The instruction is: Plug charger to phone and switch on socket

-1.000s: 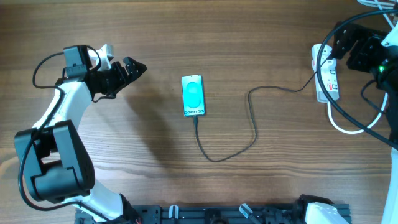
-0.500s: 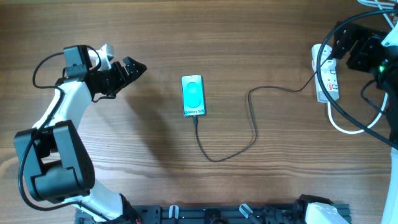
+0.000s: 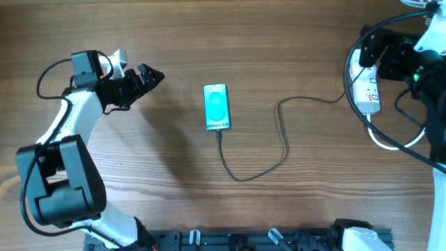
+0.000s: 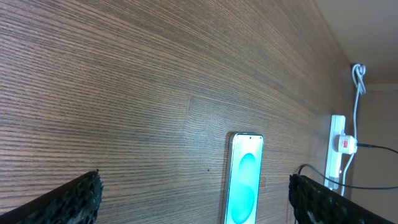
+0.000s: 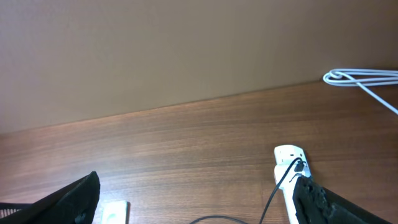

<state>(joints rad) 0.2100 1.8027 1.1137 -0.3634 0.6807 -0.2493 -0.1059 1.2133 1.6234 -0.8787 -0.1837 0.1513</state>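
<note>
The cable seemed plugged into the phone. The right gripper, fingers spread and empty, hovered by the socket. Its switch needed a careful press next.

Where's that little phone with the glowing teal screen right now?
In the overhead view, the small teal-screened phone lies flat near the middle of the wooden table, slightly left of centre, with the thin black cable meeting its near end.

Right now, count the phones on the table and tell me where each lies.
1. The phone lies screen-up in the middle of the table, the charger reaching its text end. Nothing looks able to hide another.
</note>
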